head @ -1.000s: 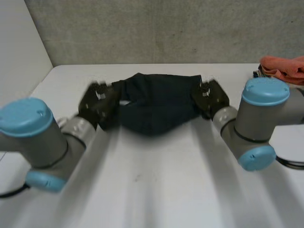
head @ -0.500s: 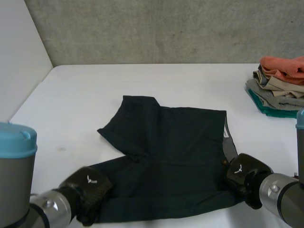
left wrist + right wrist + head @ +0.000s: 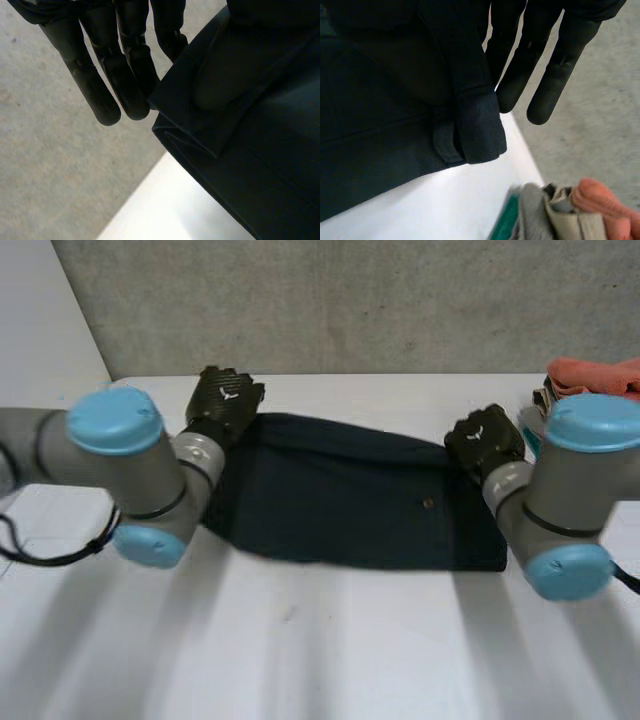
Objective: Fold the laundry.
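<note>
A dark navy garment (image 3: 340,490) is held up over the white table (image 3: 320,640) as a wide folded band. My left hand (image 3: 225,400) is at its far left corner and my right hand (image 3: 485,438) at its far right corner. In the left wrist view the straight fingers (image 3: 120,85) pinch the doubled corner of the cloth (image 3: 260,125) against the thumb, which the fabric covers. In the right wrist view the fingers (image 3: 555,75) hold a rolled corner of the cloth (image 3: 380,100) the same way.
A pile of folded clothes (image 3: 590,380), salmon on top over beige and green, sits at the far right edge just beyond my right hand; it is beside the fingertips (image 3: 570,210) in the right wrist view. A grey wall backs the table.
Half a second ago the garment lay spread with both hands at its near corners. Both hands have since carried those corners to the far edge, doubling the cloth over.
</note>
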Available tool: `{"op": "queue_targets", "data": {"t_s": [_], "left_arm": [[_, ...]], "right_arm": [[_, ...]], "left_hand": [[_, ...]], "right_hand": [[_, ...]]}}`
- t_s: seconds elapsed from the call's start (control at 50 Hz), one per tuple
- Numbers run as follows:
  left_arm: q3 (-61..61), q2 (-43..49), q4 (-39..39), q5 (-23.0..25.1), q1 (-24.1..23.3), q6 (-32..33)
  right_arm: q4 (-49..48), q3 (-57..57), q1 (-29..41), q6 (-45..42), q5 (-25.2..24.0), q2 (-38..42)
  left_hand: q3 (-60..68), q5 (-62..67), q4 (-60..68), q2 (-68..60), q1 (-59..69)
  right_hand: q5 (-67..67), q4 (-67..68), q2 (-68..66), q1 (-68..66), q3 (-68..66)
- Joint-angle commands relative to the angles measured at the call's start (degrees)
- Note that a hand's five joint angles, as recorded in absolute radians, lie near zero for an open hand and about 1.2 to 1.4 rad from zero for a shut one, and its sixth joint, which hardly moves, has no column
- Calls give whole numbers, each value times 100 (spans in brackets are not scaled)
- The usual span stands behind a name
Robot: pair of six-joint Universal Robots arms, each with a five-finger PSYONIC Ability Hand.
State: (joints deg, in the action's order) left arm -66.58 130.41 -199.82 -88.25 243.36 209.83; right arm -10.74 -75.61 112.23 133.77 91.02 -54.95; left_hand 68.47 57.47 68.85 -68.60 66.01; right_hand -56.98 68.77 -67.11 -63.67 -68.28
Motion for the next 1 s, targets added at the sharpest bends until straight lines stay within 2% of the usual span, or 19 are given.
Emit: {"op": "queue_targets", "data": {"t_s": [0.02,0.04,0.06,0.08,0.16,0.26,0.34,0.4,0.46,0.54,0.62,0.66,0.68,0.78,0.84,0.88,0.94,1.0], "left_arm": [[778,933,-329,-9,-69,128],[770,934,-356,-9,-78,128],[752,925,-391,-9,-87,128],[726,916,-426,-9,-96,119],[410,697,-566,-26,-236,58],[-353,83,-602,-53,-280,40],[-926,-331,-602,-52,-289,23],[-1250,-551,-602,-52,-289,-21],[-1401,-613,-602,-52,-298,-100],[-1498,-622,-593,-61,-315,-250],[-1524,-631,-593,-70,-324,-276],[-1542,-648,-593,-70,-324,-276],[-1542,-648,-593,-70,-324,-276],[-1577,-815,-558,-79,-324,-276],[-1638,-938,-558,-79,-324,-285],[-1717,-1079,-558,-79,-324,-285],[-1831,-1228,-558,-79,-315,-311],[-1911,-1299,-558,-79,-307,-346]], "right_arm": [[-1384,880,9,-176,29,1222],[-1500,916,9,-176,38,1293],[-1580,917,9,-176,38,1329],[-1589,917,9,-141,47,1338],[-1266,566,-17,70,161,935],[175,-155,-175,1237,56,-119],[1256,-568,-499,2099,-514,-683],[1591,-848,-745,2259,-962,-701],[1513,-1025,-843,2250,-1174,-684],[1162,-1140,-861,2250,-1210,-517],[898,-1105,-905,2224,-1192,-245],[845,-1078,-922,2145,-1157,-148],[836,-1078,-940,2110,-1131,-147],[302,-1490,-1255,1584,-561,-532],[90,-1772,-1353,1022,-446,-1007],[2,-1939,-1493,249,-349,-1307],[-69,-2001,-1529,-681,-366,-1386],[-235,-1879,-1485,-1080,-375,-1387]], "left_hand": [[-3183,-3083,-3221,3195,-2936],[-5250,-5150,-5288,5262,-5003],[-5847,-5747,-5885,5860,-5601],[-5579,-5479,-5617,5592,-5333],[-5847,-5747,-5885,5860,-5601],[-5847,-5747,-5885,5860,-5601],[-5847,-5747,-5885,5860,-5601],[-5847,-5747,-5885,5860,-5601],[-5847,-5747,-5885,5860,-5601],[-5847,-5747,-5885,5860,-5601],[-5847,-5747,-5885,5860,-5601],[-5847,-5747,-5885,5860,-5601],[-5847,-5747,-5885,5860,-5601],[-5847,-5747,-5885,5860,-5601],[-5847,-5747,-5885,5860,-5601],[-5847,-5747,-5885,5860,-5601],[-5847,-5747,-5885,5860,-5601],[-5847,-5747,-5885,5860,-5601]], "right_hand": [[5698,-5877,5711,5367,5828],[5698,-5877,5711,5367,5828],[5698,-5877,5711,5367,5828],[5698,-5877,5711,5367,5828],[5698,-5877,5711,5367,5828],[5698,-5877,5711,5367,5828],[5698,-5877,5711,5367,5828],[5698,-5877,5711,5367,5828],[5573,-5751,5585,5241,5703],[4196,-4375,4209,3865,4326],[1961,-2140,1974,1630,2091],[-923,745,-911,-1255,-793],[-1298,1119,-1286,-1629,-1168],[-1302,1123,-1289,-1633,-1172],[-1302,1123,-1289,-1633,-1172],[-1302,1123,-1289,-1633,-1172],[-1302,1123,-1289,-1633,-1172],[-1302,1123,-1289,-1633,-1172]]}}
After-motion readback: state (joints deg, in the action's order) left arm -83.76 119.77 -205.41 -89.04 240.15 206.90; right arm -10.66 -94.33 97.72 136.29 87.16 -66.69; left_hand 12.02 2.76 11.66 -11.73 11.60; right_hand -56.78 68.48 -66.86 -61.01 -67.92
